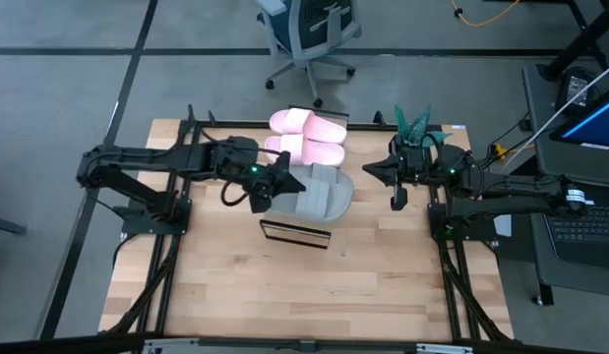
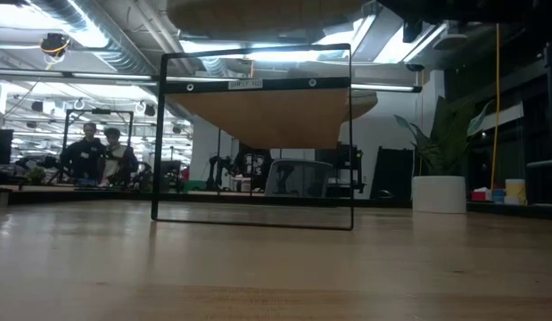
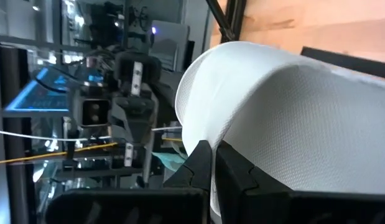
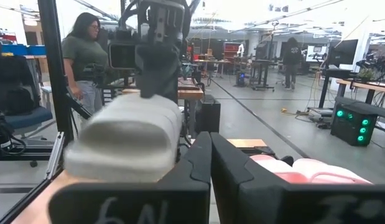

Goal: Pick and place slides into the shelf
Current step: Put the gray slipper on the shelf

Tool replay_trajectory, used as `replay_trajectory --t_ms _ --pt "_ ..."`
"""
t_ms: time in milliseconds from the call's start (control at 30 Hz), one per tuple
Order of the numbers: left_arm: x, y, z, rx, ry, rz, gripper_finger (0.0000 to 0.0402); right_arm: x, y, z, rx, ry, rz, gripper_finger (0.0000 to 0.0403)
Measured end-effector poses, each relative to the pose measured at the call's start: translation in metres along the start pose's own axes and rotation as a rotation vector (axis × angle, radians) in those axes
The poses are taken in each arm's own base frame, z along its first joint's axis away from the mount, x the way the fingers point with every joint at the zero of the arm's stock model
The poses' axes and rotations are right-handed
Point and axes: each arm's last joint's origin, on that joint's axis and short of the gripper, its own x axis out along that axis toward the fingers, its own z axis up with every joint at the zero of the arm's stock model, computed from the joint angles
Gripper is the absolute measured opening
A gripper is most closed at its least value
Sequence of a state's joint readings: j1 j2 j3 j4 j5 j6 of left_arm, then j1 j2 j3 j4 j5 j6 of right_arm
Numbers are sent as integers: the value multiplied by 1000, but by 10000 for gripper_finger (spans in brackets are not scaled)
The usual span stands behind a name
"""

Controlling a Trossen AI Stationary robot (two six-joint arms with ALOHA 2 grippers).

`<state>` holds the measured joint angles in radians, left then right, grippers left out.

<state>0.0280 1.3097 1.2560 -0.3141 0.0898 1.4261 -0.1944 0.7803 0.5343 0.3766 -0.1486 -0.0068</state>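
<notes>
A grey-green slide (image 1: 322, 192) sits over the middle of the table, shut in my left gripper (image 1: 268, 189). In the right wrist view its rounded end (image 4: 125, 144) faces the camera. Whether a second grey slide is with it, I cannot tell. Two pale pink slides (image 1: 309, 138) lie side by side near the table's far edge, and show again in the right wrist view (image 4: 304, 171). The shelf (image 1: 295, 234), a small dark-framed rack, stands beneath the grey and pink slides and shows as a frame in the low view (image 2: 253, 134). My right gripper (image 1: 395, 194) is shut, to the right of the grey slide, touching nothing. My left gripper pinches the grey slide at its left-hand edge (image 3: 224, 134) between its two fingers (image 3: 201, 167). The fingers come from the table's left, roughly level. The slide reaches out beyond the fingers toward the right arm. In the right wrist view it looks lifted off the tabletop.
A green plant-like object (image 1: 416, 126) stands at the far right corner, close to my right arm. The near half of the wooden table (image 1: 304, 295) is bare wood. People stand in the room beyond (image 2: 102, 152), and an office chair (image 1: 309, 34) is behind the far edge.
</notes>
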Motion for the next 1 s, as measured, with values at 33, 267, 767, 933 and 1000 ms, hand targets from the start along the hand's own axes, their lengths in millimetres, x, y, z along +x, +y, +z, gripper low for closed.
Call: replay_trajectory --t_ms 33,267,767,933,1000 --pt "2 -1 -1 -1 4 -6 0 0 0 0 1 0 1 4" --pt "13 -6 -3 41 53 -30 0 0 0 0 0 2 3 4" --pt "14 -9 11 59 8 -42 0 0 0 0 29 4 2 4" --pt "14 -10 13 63 25 -48 0 0 0 0 32 4 2 4" --pt "17 -11 12 63 27 -59 0 0 0 0 33 3 2 4"
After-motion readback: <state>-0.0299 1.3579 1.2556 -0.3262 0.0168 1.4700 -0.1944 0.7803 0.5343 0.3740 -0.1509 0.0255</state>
